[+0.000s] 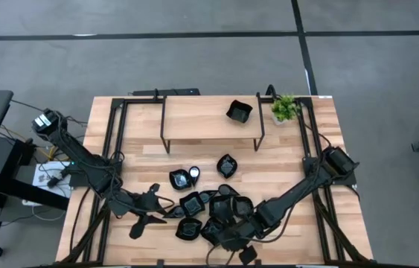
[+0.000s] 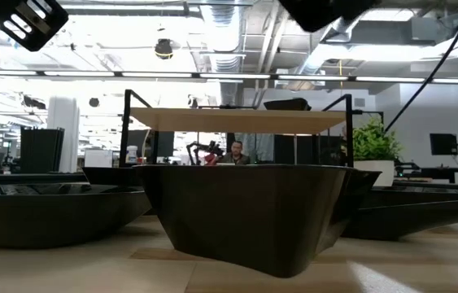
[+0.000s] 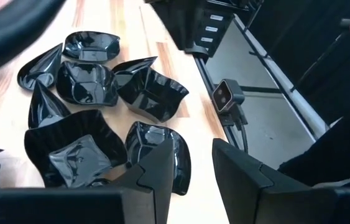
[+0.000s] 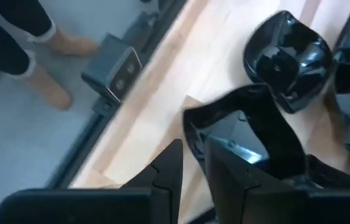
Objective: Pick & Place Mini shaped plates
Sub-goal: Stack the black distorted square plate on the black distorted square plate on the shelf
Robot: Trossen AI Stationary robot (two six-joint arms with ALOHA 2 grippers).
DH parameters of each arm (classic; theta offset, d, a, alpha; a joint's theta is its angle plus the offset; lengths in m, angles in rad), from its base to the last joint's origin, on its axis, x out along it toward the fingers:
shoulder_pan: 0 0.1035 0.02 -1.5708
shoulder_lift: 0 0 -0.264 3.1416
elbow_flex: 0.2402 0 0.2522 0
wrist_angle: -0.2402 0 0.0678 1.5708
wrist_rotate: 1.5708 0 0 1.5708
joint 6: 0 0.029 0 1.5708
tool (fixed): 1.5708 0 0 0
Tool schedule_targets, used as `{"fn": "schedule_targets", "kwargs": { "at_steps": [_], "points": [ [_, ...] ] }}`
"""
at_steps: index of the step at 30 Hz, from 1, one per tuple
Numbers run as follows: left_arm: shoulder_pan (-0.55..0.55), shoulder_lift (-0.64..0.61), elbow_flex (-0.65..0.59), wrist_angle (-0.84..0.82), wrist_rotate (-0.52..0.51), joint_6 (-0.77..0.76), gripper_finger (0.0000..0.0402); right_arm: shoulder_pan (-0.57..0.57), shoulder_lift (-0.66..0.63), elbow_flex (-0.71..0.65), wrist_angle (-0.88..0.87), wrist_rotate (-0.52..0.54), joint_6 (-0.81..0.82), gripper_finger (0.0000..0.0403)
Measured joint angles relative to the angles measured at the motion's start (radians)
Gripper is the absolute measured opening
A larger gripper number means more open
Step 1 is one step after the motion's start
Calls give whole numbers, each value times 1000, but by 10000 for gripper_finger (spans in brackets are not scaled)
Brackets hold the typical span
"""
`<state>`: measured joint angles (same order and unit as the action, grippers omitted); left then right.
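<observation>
Several glossy black mini shaped plates lie clustered on the wooden table near its front edge. Three more sit apart, and one rests on the raised shelf. My left gripper stands open at the cluster's left side, with only bare wood showing between its fingers and a plate just beside one finger. My right gripper is over the cluster's near right part, partly open above a black plate. My right gripper holds nothing between its two fingers. The fingers slant downward. Whether the plate is clear of the others, I cannot tell.
A small green potted plant stands at the far right, beside the black-framed shelf. The table's near edge runs close to both grippers. In the low view a large plate fills the foreground. A person's legs show beyond the table.
</observation>
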<state>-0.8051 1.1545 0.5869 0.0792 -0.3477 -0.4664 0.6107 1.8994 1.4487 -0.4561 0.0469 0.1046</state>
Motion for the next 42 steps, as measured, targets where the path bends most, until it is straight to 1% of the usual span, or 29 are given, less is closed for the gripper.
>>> {"fn": "schedule_targets", "kwargs": {
  "at_steps": [2,7,13,21,26,31,37,42],
  "points": [
    [0,0,0,2,0,-15,113,0,14,9,-3,-1,23,64],
    [0,0,0,10,0,-21,113,4,50,43,-2,-1,21,64],
    [0,0,0,16,0,-21,113,12,71,42,-11,-3,13,64],
    [0,0,0,19,0,-21,113,12,70,43,-18,1,-84,64],
    [0,0,0,19,0,-21,113,12,70,43,-53,2,-150,64],
    [0,0,0,19,0,-21,113,12,70,43,-78,8,-168,64],
    [0,0,0,20,0,-21,113,17,70,43,-82,59,-219,64],
    [0,0,0,25,0,-21,113,21,70,43,-82,60,-219,64]
  ]
}}
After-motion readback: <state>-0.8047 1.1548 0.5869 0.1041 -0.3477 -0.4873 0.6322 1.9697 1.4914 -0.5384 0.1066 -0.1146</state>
